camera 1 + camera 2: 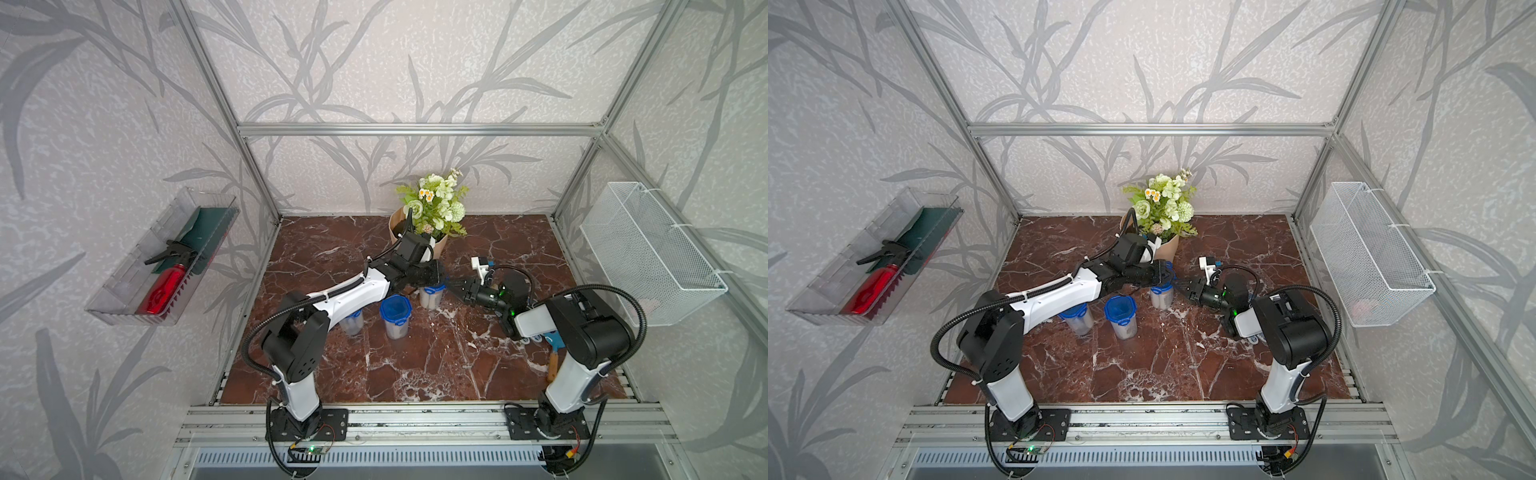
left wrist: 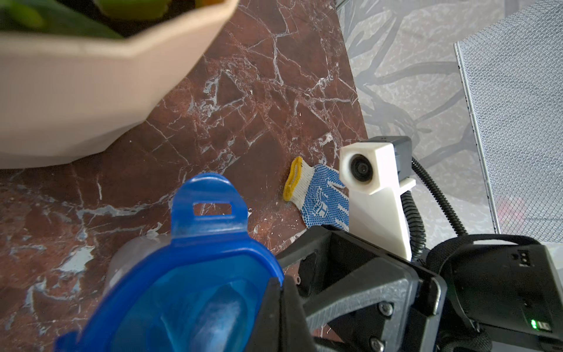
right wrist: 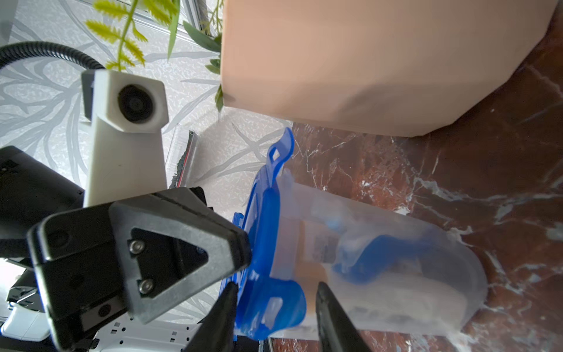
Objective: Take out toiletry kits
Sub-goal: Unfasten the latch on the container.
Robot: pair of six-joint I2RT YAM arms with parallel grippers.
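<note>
Straddling one blue lid clip (image 3: pixel 274 307), the right gripper (image 3: pixel 275 286) has its two dark fingers set apart on either side of the tab. They are partly open, close against it but not visibly clamped. Judging by that pose, it is placed to flip the clip up and free the lid. The left gripper (image 3: pixel 243 251) is closed and holds nothing. Its tip presses down on the blue lid (image 3: pixel 265 219), most likely to steady the container while the clip is worked.

Both grippers meet at a clear plastic jar (image 3: pixel 441 274) standing upright on the dark red marble tabletop (image 1: pixel 415 365), just beside the beige flower pot (image 3: pixel 365 61). The toiletry kit (image 3: pixel 380 253) is inside this jar. A blue toothbrush and a white labelled item show blurred through the wall. Another clip of the lid sticks out, released.

In both top views a second jar (image 1: pixel 395 318) and a third jar (image 1: pixel 352 324) stand near, lids on. A blue-dotted glove (image 2: pixel 323 201) lies on the tabletop near the right arm.
</note>
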